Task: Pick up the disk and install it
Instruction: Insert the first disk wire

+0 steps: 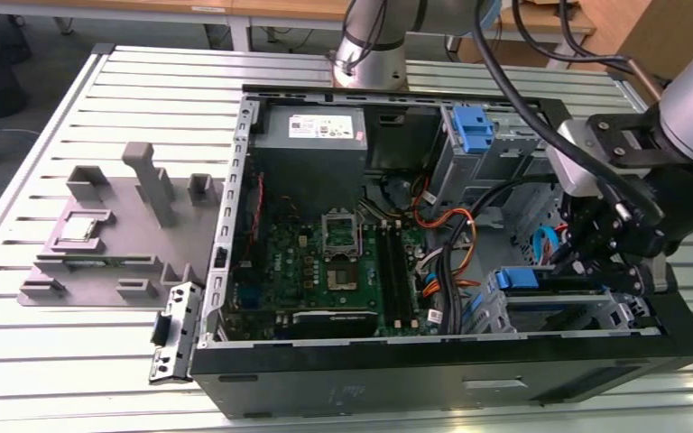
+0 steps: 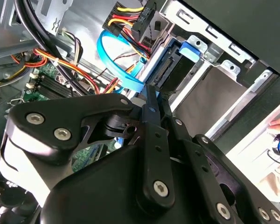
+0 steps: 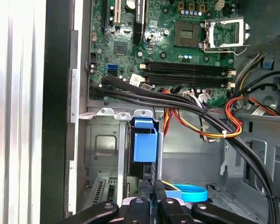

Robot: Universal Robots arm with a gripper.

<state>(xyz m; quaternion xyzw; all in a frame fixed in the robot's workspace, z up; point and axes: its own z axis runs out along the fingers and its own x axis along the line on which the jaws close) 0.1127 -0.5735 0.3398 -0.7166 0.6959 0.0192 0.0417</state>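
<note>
While the open computer case (image 1: 443, 361) lies on its side on the slatted bench (image 1: 58, 361), the tool (image 1: 605, 248) hangs inside it at the drive cage (image 1: 563, 311), on the exterior view's right. In both wrist views its fingers (image 3: 151, 191) look pressed close together, with at most a thin edge between them; whether they pinch anything I cannot tell.

The disk (image 3: 145, 145) appears already seated edge-on in a slot of that cage, just ahead of the fingertips, its blue carrier and handle tab facing out. In the second wrist view the blue tab (image 2: 194, 50) shows at the cage mouth beside a looping blue cable (image 2: 113, 63). A second blue carrier (image 1: 472, 128) stands in the upper bay.

By my judgement the drive is dense and rigid, heavy for its bulk, and harmed by knocks. Its plastic frame is smooth and slightly springy, so the handle tabs or the long side rails give the surest hold, away from the label face and connector.
</note>
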